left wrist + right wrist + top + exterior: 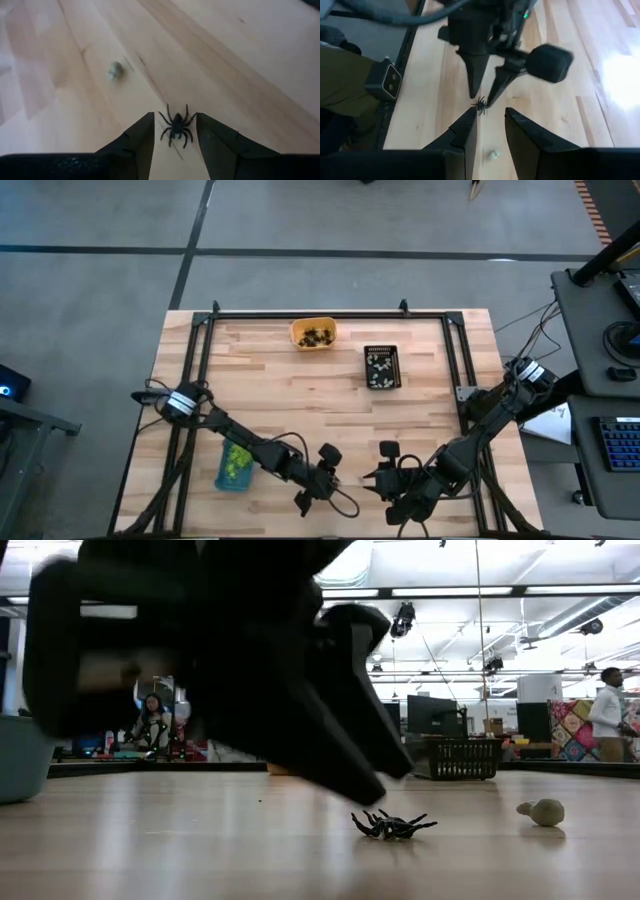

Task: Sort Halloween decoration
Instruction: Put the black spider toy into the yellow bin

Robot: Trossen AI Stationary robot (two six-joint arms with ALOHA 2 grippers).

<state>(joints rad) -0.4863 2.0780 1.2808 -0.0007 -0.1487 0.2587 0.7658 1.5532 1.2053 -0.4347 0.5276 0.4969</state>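
A black spider (176,130) lies flat on the table (300,390) near its front edge, between the two arms. In the left wrist view its body runs along the gap between the fingers, legs splayed to both sides; which end is the head I cannot tell. The left gripper (174,137) is down over it with fingers spread – a tip on each side, the spider lying loose on the wood, not pinched. In the right wrist view those tips (481,100) stand just at the spider (480,105).

A whitish trinket (115,71) lies nearby on the bare wood, apart from the spider; the low view shows it (541,811) as a small rounded lump.

The right gripper (490,131) hovers well above the table, facing the left one, fingers parted and holding nothing.

Trays: a blue one (221,476) by the left arm holds lime-green pieces (236,463); an orange one (296,332) at the far edge holds dark pieces; a black one (396,366) beside it holds whitish bits. No writing can be read.
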